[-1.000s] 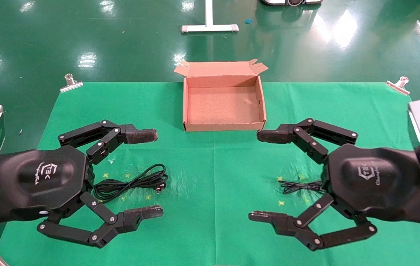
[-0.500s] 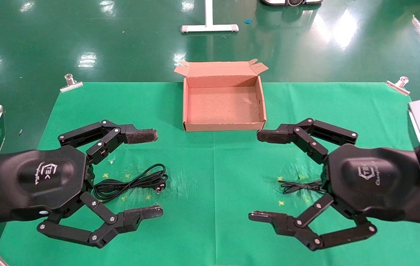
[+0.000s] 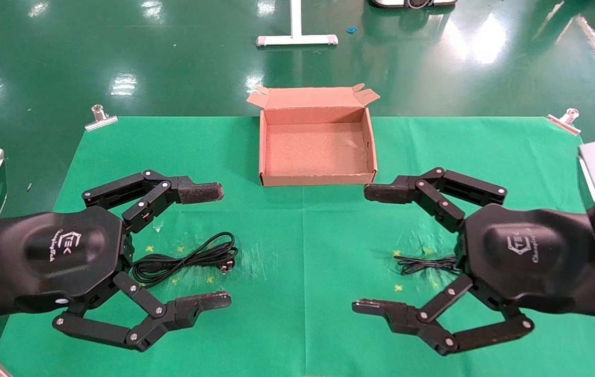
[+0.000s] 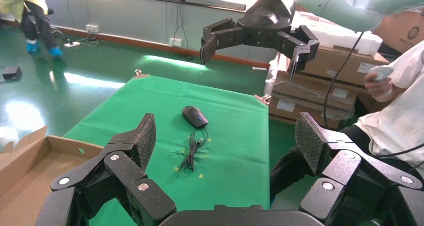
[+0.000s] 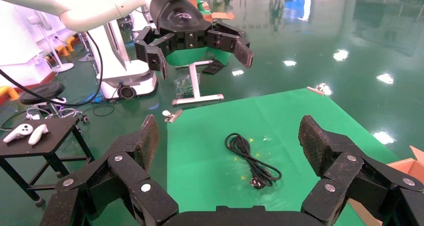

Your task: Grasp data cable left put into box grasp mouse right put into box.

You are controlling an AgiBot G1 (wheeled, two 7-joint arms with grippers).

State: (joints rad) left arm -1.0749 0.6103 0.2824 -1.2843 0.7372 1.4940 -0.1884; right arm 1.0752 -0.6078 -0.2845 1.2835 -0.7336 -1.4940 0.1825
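The data cable lies coiled on the green cloth beneath my open, empty left gripper, which hovers above it. It shows with its plug in the right wrist view. My right gripper is open and empty over the right side. In the head view it hides the mouse, and only the thin cord shows. The left wrist view shows the black mouse with its blue spot and its bundled cord. The open, empty brown box stands at the far middle of the cloth.
Metal clips hold the cloth's far corners. A white stand base is on the floor beyond the table. A seated person and stacked cartons are off the table's right side.
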